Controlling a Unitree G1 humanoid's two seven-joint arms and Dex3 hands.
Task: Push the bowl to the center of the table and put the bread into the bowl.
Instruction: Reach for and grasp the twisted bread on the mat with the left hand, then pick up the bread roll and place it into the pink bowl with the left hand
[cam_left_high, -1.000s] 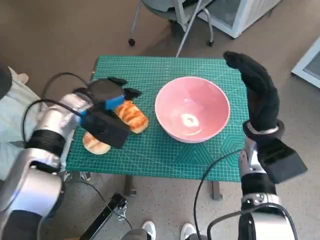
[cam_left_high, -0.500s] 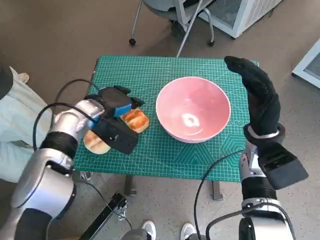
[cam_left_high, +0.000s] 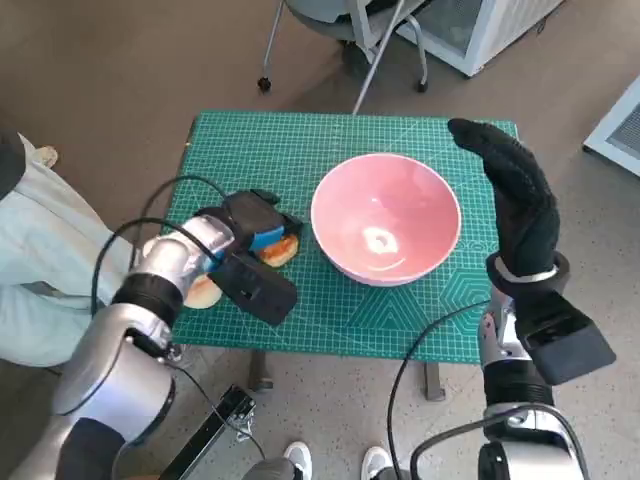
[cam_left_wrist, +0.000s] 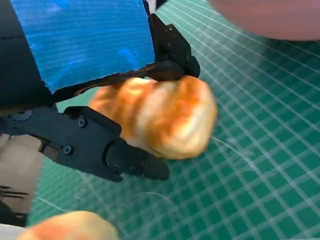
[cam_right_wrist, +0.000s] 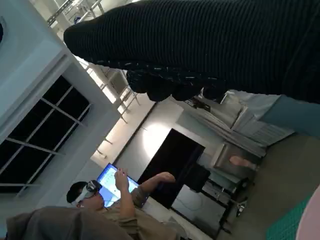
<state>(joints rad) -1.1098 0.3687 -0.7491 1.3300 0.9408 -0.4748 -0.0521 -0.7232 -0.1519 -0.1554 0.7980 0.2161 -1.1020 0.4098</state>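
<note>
The pink bowl (cam_left_high: 385, 215) stands upright on the green mat (cam_left_high: 300, 150), right of its middle; its lower outer side shows in the left wrist view. My left hand (cam_left_high: 255, 222) lies over a golden bread roll (cam_left_high: 282, 250) just left of the bowl. In the left wrist view the roll (cam_left_wrist: 160, 117) sits between black fingers (cam_left_wrist: 172, 50) that press it from both sides. A second roll (cam_left_high: 203, 292) lies near the mat's front left edge. My right hand (cam_left_high: 515, 195) stands flat and upright beside the bowl's right side, holding nothing.
Chair legs (cam_left_high: 370, 40) and a white cabinet (cam_left_high: 480, 30) stand beyond the table's far edge. A person's pale trouser leg (cam_left_high: 40, 250) is close on the left. A person wearing a headset (cam_right_wrist: 90, 200) shows in the right wrist view. Black cables hang under the table's front.
My left hand has come down over the roll, with its fingers now around it. The bowl and my right hand have hardly moved.
</note>
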